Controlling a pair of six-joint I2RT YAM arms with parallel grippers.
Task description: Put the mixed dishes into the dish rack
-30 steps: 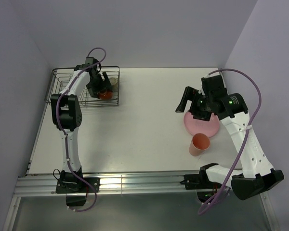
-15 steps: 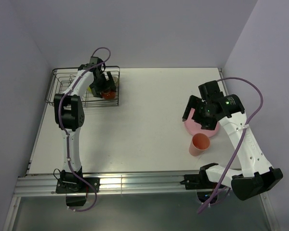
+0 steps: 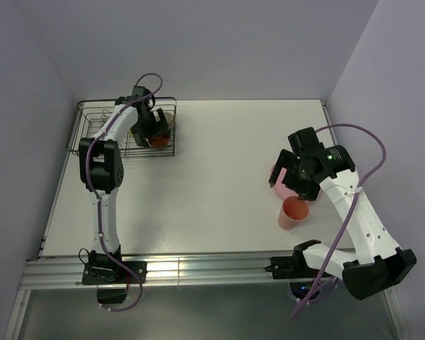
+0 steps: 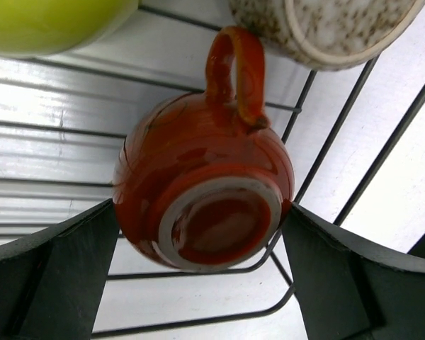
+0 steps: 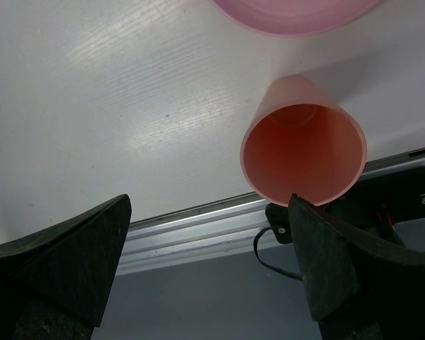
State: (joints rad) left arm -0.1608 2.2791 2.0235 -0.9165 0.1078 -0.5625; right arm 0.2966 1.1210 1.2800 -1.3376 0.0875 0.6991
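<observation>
**A:** Which step is in hand?

**B:** Seating the orange-red mug [image 4: 205,170]. The left gripper [image 4: 200,207] has its jaws open on both sides of it, inside the dish rack [image 3: 81,117]. It is base-up beside the lime-green bowl [image 4: 49,25] and the beige-grey cup [image 4: 326,28]. Whether it rests on the wires, I cannot tell.

**A:** So what next?

**B:** Probably lift clear of the handle.

**A:** And the right gripper [image 5: 209,205]?

**B:** Its jaws are wide and empty over the desk [image 3: 212,184]. The salmon-pink cup [image 5: 304,145] stands upright near the pink plate [image 5: 297,14], off toward one finger. I think it must shift sideways to centre the cup before closing.
</observation>
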